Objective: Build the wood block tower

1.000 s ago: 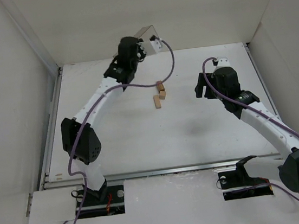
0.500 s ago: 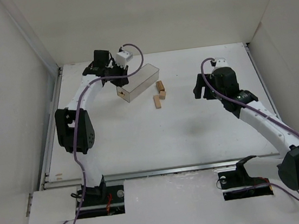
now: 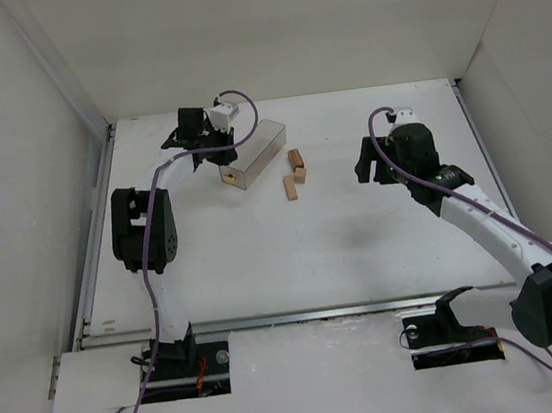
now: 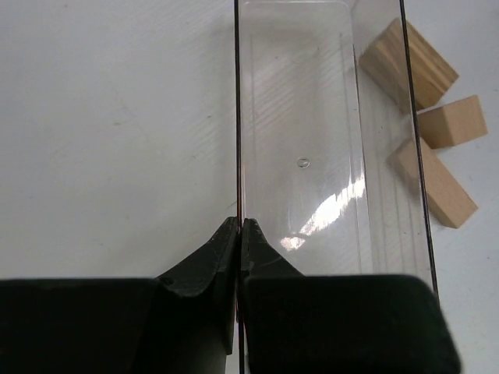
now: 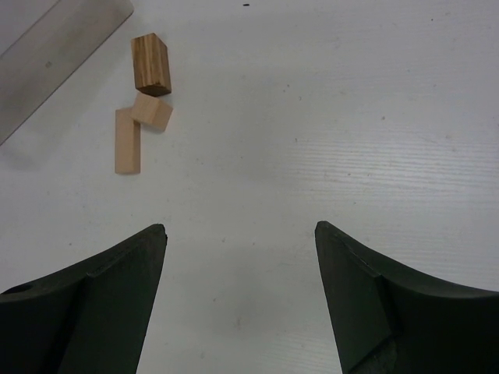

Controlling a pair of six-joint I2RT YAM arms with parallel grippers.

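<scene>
Wood block tower (image 3: pixel 295 173) unbuilt: three pieces lie loose, clear box (image 3: pixel 255 153) brought down beside them.
The box wall is pinched by the left gripper (image 4: pixel 239 227); the right gripper (image 5: pixel 240 234) is held spread, so stacking may be begun.

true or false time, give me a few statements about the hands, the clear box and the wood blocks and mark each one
1. The left hand is shut on a wall of the clear plastic rectangular box. True.
2. The right hand grips a block. False: it is open and empty.
3. Three small light-tan wooden blocks lie on the white table beside the box. True.
4. The blocks are stacked into a tower. False: none sits on another.
</scene>
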